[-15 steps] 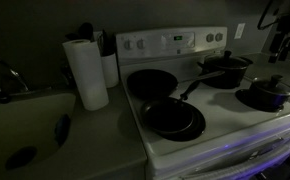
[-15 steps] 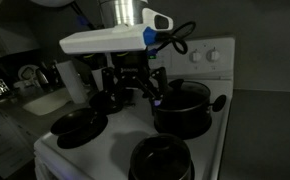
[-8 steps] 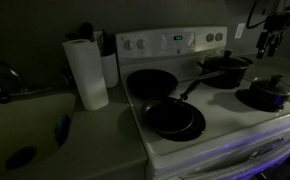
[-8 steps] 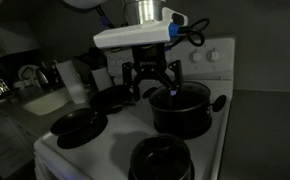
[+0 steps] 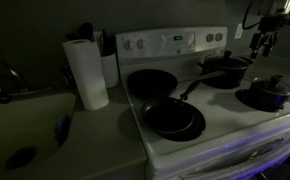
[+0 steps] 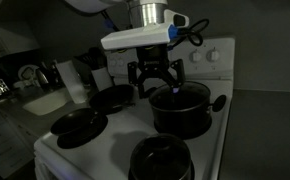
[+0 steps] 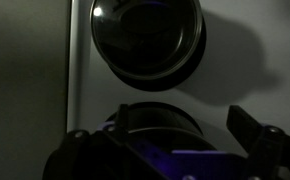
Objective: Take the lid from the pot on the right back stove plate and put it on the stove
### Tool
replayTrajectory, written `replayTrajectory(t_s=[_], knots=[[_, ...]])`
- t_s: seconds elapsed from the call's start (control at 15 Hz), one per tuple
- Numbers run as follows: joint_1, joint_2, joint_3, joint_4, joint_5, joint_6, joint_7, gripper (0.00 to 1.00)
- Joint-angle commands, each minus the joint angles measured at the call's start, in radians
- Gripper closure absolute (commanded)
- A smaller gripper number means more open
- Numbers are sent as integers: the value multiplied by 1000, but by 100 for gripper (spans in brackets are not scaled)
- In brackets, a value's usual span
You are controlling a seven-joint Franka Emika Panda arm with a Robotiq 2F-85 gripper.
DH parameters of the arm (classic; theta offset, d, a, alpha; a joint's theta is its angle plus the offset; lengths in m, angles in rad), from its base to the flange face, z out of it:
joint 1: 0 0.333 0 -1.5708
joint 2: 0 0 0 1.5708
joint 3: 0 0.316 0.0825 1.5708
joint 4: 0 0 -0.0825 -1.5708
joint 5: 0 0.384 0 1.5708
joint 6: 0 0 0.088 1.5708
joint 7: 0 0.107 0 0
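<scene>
Well, the lid sits closed on the pot, on the back plate nearest the raised panel of the stove, so by the look of it no part of the task is done; in this dim light the glass barely shows and the centre knob is too dark to pick out. The gripper hangs over the pot with its fingers spread wide and nothing between them, which I read as readiness to come down around the knob. In an exterior view it stands above the pot's rim on the side toward the pans, apart from the lid. The wrist view shows the round lid low in frame between the two dark fingers, so it lies under the opening. Beyond it there sits another round vessel, likely the smaller saucepan. The back frying pan and the front frying pan fill the other plates, so bare white top for setting the lid down looks scarce
</scene>
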Motion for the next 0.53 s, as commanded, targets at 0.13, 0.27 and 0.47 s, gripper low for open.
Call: replayTrajectory(t_s=[0.13, 0.27, 0.47], knots=[[-3, 62, 94, -42, 13, 241, 367, 0], [-1, 90, 131, -40, -18, 339, 521, 0], [-11, 113, 155, -24, -103, 400, 737, 0]])
